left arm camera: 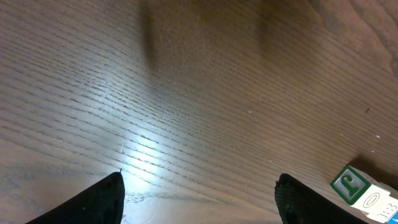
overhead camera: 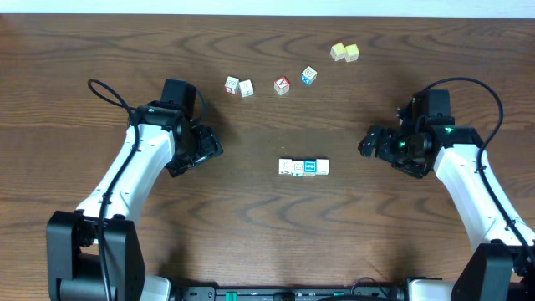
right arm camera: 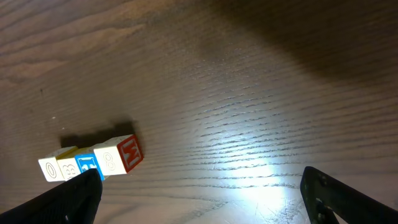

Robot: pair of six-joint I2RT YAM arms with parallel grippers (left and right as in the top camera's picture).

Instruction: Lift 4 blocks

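We count ten cubes on the bench [overhead camera: 267, 238]. Four are the blocks [overhead camera: 303, 167] lined up in one row, three white and one blue. Six lie loose: two yellow cubes [overhead camera: 338, 52], two white cubes [overhead camera: 231, 84], one red-faced cube [overhead camera: 282, 85] and one blue-and-white cube [overhead camera: 308, 75]. We also count two robot arms [overhead camera: 138, 163].

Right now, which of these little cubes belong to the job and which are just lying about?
Job: row of four small printed cubes, three white, one blue, mid-table.
Lying about: two white printed cubes; red-faced cube; lone blue-faced cube; pair of yellow cubes.
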